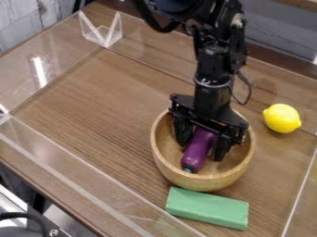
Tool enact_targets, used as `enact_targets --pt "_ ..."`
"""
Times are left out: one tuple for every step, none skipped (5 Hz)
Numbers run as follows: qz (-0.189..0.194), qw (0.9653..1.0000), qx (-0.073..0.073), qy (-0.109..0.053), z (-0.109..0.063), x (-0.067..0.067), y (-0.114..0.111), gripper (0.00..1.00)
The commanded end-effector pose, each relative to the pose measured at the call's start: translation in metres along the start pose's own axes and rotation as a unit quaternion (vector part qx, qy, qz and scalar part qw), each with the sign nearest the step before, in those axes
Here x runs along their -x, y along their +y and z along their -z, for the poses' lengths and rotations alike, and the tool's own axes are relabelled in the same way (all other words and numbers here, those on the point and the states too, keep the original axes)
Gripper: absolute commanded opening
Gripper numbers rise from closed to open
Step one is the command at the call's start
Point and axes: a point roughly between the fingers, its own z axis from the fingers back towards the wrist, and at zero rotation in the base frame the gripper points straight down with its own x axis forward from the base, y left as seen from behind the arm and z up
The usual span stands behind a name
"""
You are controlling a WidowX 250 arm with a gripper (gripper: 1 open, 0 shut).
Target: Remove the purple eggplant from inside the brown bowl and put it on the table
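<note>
Black and pointing straight down, the gripper [206, 141] sits low inside the brown bowl [168, 159], right of the frame's centre, with its jaws spread wide. Its two fingers [183, 125] stand on either side of the upper end of the purple eggplant [196, 151], which lies in the gap between them; whether either finger actually touches it cannot be told from this view, and nothing is clamped. That eggplant rests inside the bowl, slanting from the gripper down toward the bowl's lower-left inner wall, its lower end free of the fingers. Nothing else shows in the bowl. It sits on the table [99, 102], a wood-grain top edged with low clear walls [37, 65]. Just below the bowl, at lower right, a flat green sponge [209, 207] lies on the tabletop, close to the rim. A yellow lemon [283, 118] rests at the right edge of the frame, apart from the bowl.
</note>
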Motion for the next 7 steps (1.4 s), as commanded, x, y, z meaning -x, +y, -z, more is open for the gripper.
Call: enact_targets --pt "0.005 0.9997 0.001 -0.024 -0.008 -0.01 -0.003 1.0" --pt "0.002 0.9996 0.002 -0.028 -0.008 -0.013 -0.002 0.0" --pt "-0.001 0.9995 0.006 -0.031 -0.014 -0.014 -0.001 0.0" --pt "-0.005 0.9995 0.01 -0.031 -0.018 -0.014 0.0 1.0" --pt "-0.008 0.9993 0.011 -0.034 -0.019 -0.017 0.002 1.0" --pt "-0.009 0.9993 0.01 -0.035 -0.017 -0.019 0.004 1.0" --pt "-0.012 0.9992 0.01 -0.036 -0.016 -0.019 0.004 0.0"
